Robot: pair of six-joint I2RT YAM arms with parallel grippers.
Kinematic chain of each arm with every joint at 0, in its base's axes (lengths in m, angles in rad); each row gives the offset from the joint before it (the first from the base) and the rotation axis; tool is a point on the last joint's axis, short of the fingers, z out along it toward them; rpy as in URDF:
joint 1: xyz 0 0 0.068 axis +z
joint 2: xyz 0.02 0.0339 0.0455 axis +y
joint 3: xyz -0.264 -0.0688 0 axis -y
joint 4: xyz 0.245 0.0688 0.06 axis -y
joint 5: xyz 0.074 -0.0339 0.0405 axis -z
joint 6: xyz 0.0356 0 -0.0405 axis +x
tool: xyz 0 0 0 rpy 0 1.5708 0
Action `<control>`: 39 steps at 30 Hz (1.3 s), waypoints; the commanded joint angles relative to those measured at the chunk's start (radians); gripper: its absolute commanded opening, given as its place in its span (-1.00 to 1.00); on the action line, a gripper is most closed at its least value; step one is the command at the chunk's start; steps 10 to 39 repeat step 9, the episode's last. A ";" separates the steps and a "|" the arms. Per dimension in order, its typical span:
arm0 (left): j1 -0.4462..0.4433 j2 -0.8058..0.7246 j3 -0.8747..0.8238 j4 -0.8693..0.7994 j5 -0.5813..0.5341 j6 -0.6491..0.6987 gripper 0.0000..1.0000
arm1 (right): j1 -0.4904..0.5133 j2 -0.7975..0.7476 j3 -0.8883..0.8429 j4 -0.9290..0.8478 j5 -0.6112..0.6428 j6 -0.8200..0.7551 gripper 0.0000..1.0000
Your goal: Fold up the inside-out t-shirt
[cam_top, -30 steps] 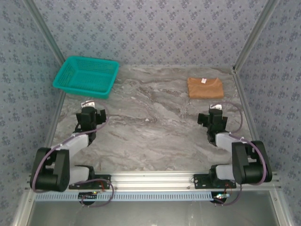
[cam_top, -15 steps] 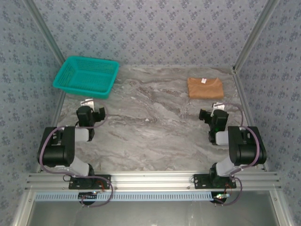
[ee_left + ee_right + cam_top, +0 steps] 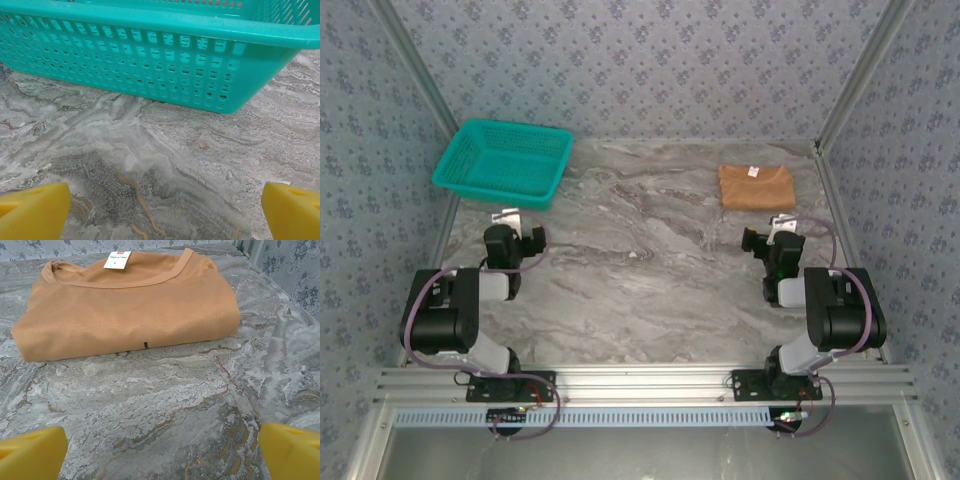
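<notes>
Inside-out t-shirt (image 3: pixel 125 305) lies folded; left claw (image 3: pixel 160 210) and right claw (image 3: pixel 160 450) both spread apart, largely cropped.

Bright, even lighting; soft faint shadows; sharp focus; no glare.

Setting: a robot test cell in a laboratory, not a home or shop.

1. Enclosure. Slanted aluminium posts (image 3: pixel 420 75) frame the workspace on the left and right. The walls (image 3: pixel 640 60) on the left, right and far sides are panels covered in a repeating blue-grey floral print.
2. Work surface. The tabletop (image 3: pixel 650 290) has a grey marble pattern and fills the cell floor.
3. Mounting. A slotted aluminium rail (image 3: pixel 650 380) runs along the near edge. The left arm (image 3: pixel 440 325) and the right arm (image 3: pixel 840 320) are bolted to it, side by side.
4. Props. A teal mesh basket (image 3: pixel 495 195) sits at the far left; a folded t-shirt (image 3: pixel 756 187) lies at the far right, well apart from it.
</notes>
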 commanded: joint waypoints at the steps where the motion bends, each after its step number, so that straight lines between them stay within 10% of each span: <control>1: 0.006 -0.001 -0.005 0.046 0.014 0.000 0.95 | 0.017 0.001 0.020 0.025 0.036 -0.030 1.00; 39: 0.006 -0.001 -0.005 0.047 0.014 -0.001 0.95 | 0.025 0.003 0.023 0.020 0.013 -0.045 1.00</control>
